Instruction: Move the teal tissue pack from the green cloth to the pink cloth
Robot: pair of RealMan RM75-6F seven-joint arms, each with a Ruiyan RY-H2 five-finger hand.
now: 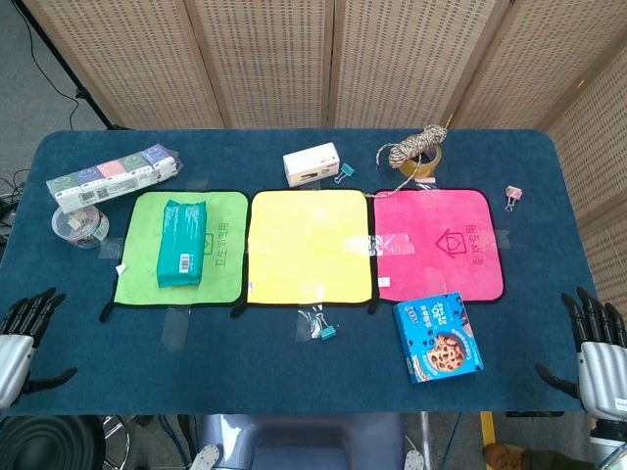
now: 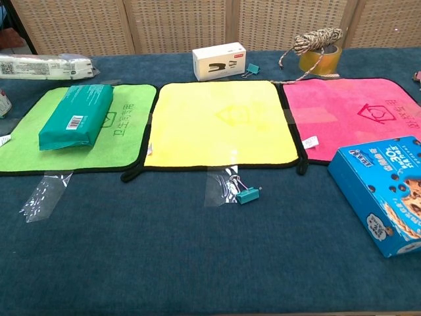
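The teal tissue pack (image 1: 182, 242) (image 2: 77, 116) lies lengthwise on the green cloth (image 1: 220, 257) (image 2: 125, 141) at the left. The pink cloth (image 1: 436, 245) (image 2: 342, 115) lies at the right with nothing on it. My left hand (image 1: 20, 338) hangs off the table's near left corner, fingers spread and holding nothing. My right hand (image 1: 596, 351) hovers off the near right corner, fingers apart and empty too. Neither hand shows in the chest view.
A yellow cloth (image 1: 311, 245) lies between the green and pink ones. A blue cookie box (image 1: 438, 336) sits by the pink cloth's near edge. A white box (image 1: 312, 164), rope on a tape roll (image 1: 418, 152), binder clips (image 1: 323, 331) and tissue packets (image 1: 110, 176) lie around.
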